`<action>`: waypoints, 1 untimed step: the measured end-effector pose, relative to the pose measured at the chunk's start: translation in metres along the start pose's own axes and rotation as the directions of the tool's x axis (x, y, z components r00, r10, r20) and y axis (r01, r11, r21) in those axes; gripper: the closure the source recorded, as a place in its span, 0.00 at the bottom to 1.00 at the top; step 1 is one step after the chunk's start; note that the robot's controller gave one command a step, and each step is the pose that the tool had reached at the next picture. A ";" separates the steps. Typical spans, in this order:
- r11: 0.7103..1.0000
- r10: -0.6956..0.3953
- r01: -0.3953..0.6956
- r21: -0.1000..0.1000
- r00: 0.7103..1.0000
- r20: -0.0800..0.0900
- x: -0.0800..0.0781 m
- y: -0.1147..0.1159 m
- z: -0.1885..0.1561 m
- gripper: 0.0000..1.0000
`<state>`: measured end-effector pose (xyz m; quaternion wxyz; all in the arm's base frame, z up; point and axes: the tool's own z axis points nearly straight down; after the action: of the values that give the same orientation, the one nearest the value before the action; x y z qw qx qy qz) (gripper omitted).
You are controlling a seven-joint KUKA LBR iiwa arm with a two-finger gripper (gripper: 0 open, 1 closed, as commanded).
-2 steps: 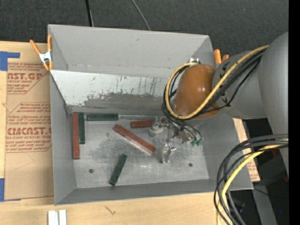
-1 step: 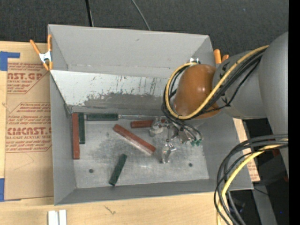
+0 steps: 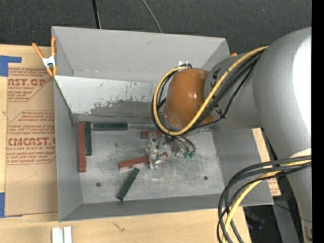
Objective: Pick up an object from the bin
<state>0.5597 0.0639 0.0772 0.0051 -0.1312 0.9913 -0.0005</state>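
My gripper [image 3: 156, 157] hangs low over the middle of the bin floor, under the orange wrist cover. It sits right at the right end of a flat red bar [image 3: 133, 162] lying nearly level on the floor; whether it touches the bar is unclear. A dark green bar [image 3: 127, 183] lies slanted just below and left of the red one. A small red piece [image 3: 146, 134] rests behind the gripper, and a small green bit [image 3: 190, 155] lies to its right.
By the left wall a long red-brown bar [image 3: 81, 148] lies beside a dark green bar [image 3: 88, 138]. Another dark green bar [image 3: 109, 127] runs along the foot of the back wall. The arm and its cables cover the bin's right rear.
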 end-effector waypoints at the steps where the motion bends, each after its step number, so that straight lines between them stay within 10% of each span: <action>1: 1.000 0.000 0.000 0.000 1.000 0.000 0.000 0.000 0.000 1.00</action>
<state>0.5597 0.0639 0.0772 0.0051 -0.1310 0.9914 -0.0006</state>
